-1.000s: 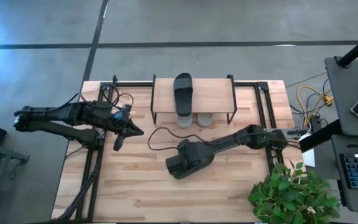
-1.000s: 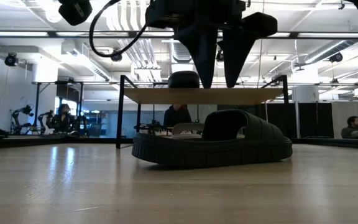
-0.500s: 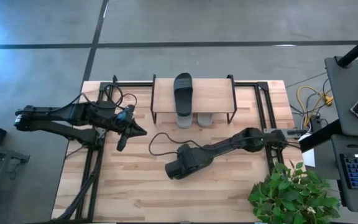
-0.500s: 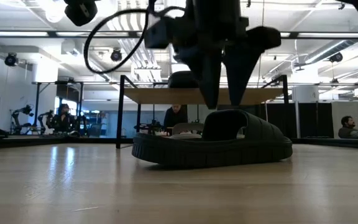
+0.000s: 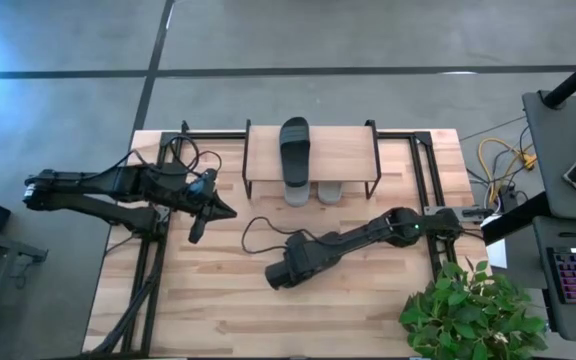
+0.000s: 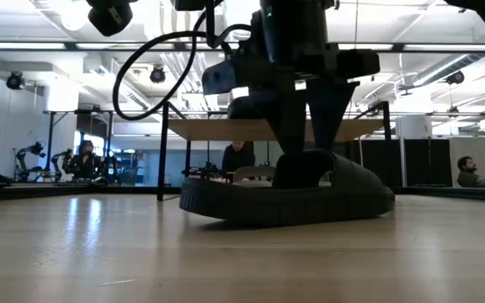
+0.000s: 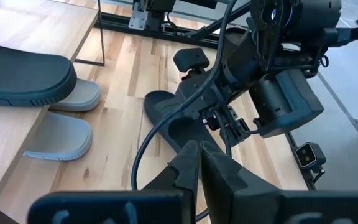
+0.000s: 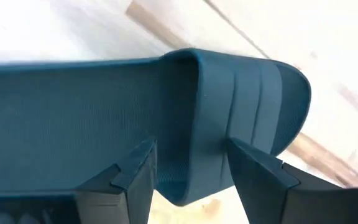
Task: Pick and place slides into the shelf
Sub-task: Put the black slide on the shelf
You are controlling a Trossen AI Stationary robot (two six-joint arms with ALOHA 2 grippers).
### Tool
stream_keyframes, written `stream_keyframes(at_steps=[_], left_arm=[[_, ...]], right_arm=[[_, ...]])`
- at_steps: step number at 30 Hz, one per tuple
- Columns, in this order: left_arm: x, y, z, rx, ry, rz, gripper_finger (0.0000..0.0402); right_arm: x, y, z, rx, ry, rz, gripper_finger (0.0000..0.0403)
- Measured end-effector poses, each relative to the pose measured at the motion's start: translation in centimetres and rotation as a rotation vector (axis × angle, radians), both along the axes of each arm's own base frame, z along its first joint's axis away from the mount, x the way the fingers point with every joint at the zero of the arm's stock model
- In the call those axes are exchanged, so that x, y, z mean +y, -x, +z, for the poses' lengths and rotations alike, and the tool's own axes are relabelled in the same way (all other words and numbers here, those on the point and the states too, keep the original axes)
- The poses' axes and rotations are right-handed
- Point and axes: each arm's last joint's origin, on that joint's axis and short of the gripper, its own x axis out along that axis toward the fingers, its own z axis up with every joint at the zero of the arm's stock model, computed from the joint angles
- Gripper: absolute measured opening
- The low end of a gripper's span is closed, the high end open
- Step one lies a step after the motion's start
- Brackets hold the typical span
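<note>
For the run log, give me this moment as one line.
right gripper: open, straddling black slide sandal's strap | left gripper: shut, waiting | wooden-top shelf: one black sandal

— How is the light here?

— The scene is lit evenly from above. In the low view, ceiling lamps shine bright and white, and the tabletop reflects them with a soft glare. The black slide there looks like a dark silhouette against the bright room.

— Are there shadows?

— Only soft ones, under the shelf in the high view. A blue glow appears at that view's left edge.

— Anything out of focus?

— Yes. In the right wrist view the wood behind the slide is overexposed and blurred. The left wrist view is sharper.
</note>
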Motion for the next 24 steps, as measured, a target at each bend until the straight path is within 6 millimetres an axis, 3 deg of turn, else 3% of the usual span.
stream_keyframes(at_steps=[8, 17, 24], left_arm=[[0.0, 0.0, 0.0, 0.001, 0.0, 0.0, 0.0002], [0.0, 0.0, 0.0, -0.001, 0.004, 0.001, 0.0002], [0.0, 0.1, 0.0, -0.002, 0.005, 0.002, 0.0002]], right_arm=[[-0.2, 0.1, -0.5, 0.001, 0.05, -0.009, 0.0163], [-0.4, 0.7, -1.9, 0.064, 0.067, 0.039, 0.0112], [-0.3, 0.8, -1.9, 0.065, 0.093, 0.054, 0.0062]])
